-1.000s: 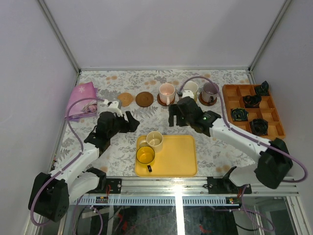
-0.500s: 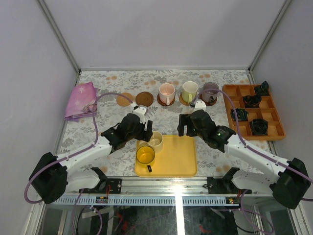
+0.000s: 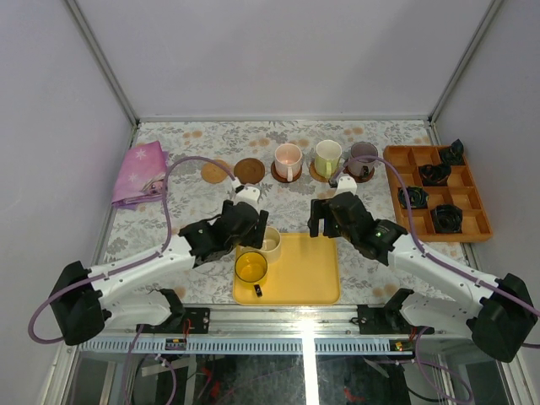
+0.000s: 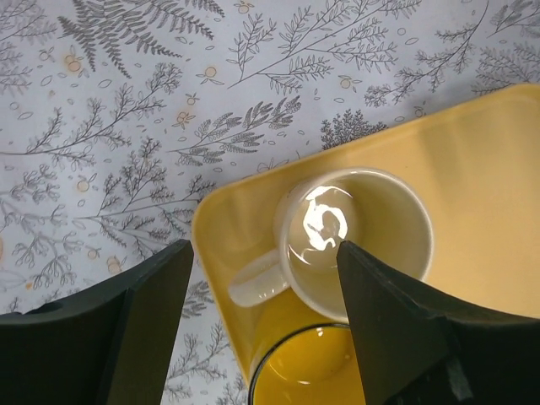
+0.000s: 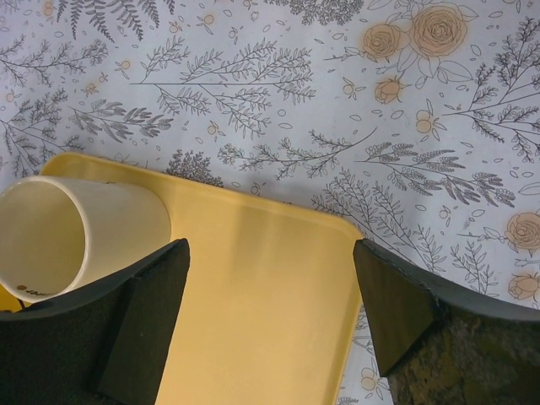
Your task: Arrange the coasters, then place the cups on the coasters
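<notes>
Floral-print cloth [image 3: 190, 139] bears smooth rectangular tray [image 3: 308, 270] (holding round cream cup [image 3: 268, 243], yellow cup [image 3: 251, 267]).

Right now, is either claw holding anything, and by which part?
Nothing is held. The left claw is open over the cream cup on the yellow tray, not gripping it; the right claw is open over bare tray.

Five coasters, one row along the far side. Leftmost: tan coaster [image 3: 214, 172], bare. Just right of it: dark brown coaster [image 3: 249, 170], bare. I see the other three coasters only as rims, each under an upright cup: pink cup [image 3: 288, 157], pale green cup [image 3: 327, 154], purple-grey cup [image 3: 364, 154]. Cream cup [image 3: 269, 242] and yellow cup [image 3: 251, 267] stand upright, just beside each other, in the yellow tray's [image 3: 308, 272] left part, yellow nearer.
</notes>
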Controlling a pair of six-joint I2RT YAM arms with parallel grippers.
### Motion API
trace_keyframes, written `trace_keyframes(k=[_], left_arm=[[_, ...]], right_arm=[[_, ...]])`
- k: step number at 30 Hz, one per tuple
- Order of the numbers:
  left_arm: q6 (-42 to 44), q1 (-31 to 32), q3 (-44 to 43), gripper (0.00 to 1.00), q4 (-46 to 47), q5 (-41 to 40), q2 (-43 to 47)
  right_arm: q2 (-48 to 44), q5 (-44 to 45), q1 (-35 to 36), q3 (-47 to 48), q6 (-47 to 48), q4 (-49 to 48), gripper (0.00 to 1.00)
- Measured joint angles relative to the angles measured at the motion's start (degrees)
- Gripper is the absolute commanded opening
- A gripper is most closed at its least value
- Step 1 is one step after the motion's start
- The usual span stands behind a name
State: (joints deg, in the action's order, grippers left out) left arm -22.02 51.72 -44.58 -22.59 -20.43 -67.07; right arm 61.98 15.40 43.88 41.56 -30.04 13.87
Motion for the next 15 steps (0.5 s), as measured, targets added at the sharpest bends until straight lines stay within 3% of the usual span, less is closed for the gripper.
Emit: trace_keyframes(k=[3,6,12,15], left_arm=[[-3.0,2.0,-1.8,0.6,-4.4,-3.4,1.5],[-5.7,2.7,-2.4,0.43,-7.6,-5.8,3.3],[-12.5,3.0,-3.7,0.31,-16.2,-10.5,4.3],[-14.6,3.0,-4.4,0.24,-18.7,-11.6,3.7]], right_arm=[[0.0,-0.5,0.0,-0.4,0.0,-0.8,0.84],[0.1,-1.6,0.0,-0.6,-0.1,-1.2,0.8],[1.2,-3.7,0.0,-0.6,-0.4,-2.1,0.68],[2.1,-5.1,0.0,-0.6,-0.6,-3.0,0.57]])
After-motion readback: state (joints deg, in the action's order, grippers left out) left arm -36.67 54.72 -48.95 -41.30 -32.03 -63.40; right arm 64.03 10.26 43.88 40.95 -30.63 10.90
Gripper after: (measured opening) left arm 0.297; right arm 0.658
